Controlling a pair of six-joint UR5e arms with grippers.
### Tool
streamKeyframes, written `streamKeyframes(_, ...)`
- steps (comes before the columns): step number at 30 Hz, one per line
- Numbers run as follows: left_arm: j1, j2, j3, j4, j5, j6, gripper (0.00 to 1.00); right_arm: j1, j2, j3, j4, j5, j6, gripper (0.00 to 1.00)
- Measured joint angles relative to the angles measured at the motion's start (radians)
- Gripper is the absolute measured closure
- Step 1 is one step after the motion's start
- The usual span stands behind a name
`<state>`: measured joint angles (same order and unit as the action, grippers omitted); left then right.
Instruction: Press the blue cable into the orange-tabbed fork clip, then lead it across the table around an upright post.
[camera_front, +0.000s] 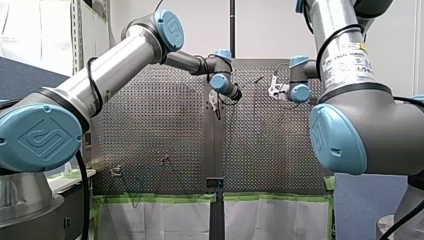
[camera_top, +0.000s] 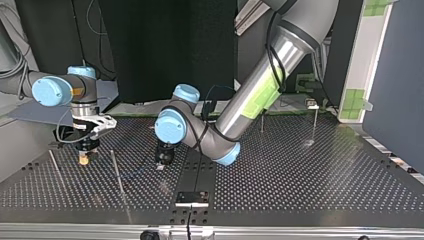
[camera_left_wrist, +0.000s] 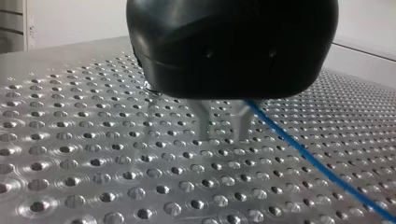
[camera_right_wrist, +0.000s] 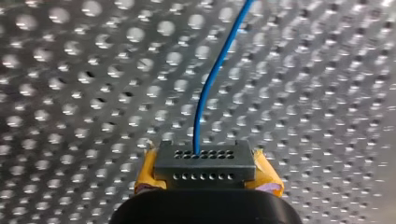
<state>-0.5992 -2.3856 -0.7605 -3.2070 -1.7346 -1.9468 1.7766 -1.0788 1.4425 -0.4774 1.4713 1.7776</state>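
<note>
My right gripper (camera_right_wrist: 205, 163) pinches the blue cable (camera_right_wrist: 212, 79); my left gripper (camera_left_wrist: 222, 123) stands parted.

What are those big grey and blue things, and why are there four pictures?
They are two robot arms. Each has a gripper with two fingers, a bit like a hand. One picture looks from behind the arms. One faces them from across the table. The other two come from little cameras on the arms' wrists. The table is a metal plate full of holes, and thin posts stand up on it. A blue cable runs over it. The right gripper, with yellow pads, is pinching the cable. The left gripper is open, close to the table, and the cable passes beside it.
</note>
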Motion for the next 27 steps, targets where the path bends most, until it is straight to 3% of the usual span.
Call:
streamKeyframes(1,0.0,0.0,-0.001,0.0,0.0,0.002,0.25,0.001,0.006,0.001,0.001,-0.001,0.0,1.0)
streamKeyframes(2,0.0,0.0,-0.001,0.001,-0.001,0.005,0.25,0.002,0.012,0.001,0.003,-0.001,-0.001,1.0)
streamKeyframes(3,0.0,0.0,-0.001,0.001,-0.003,0.01,0.17,0.003,0.018,0.002,0.005,-0.001,-0.002,1.0)
streamKeyframes(5,0.0,0.0,-0.001,0.0,-0.01,0.017,0.12,0.004,0.032,0.006,0.009,-0.001,-0.006,1.0)
streamKeyframes(6,0.0,0.0,-0.001,0.0,-0.015,0.02,0.05,0.005,0.037,0.009,0.01,0.0,-0.008,1.0)
streamKeyframes(12,0.001,0.0,-0.001,0.001,-0.046,0.025,0.05,0.006,0.067,0.031,0.01,0.007,-0.024,1.0)
streamKeyframes(22,0.001,0.0,-0.002,0.004,-0.096,0.023,0.05,0.001,0.137,0.077,0.0,0.015,-0.08,1.0)
streamKeyframes(27,-0.004,0.0,-0.002,0.007,-0.099,0.017,0.05,0.0,0.154,0.088,-0.01,0.016,-0.098,1.0)
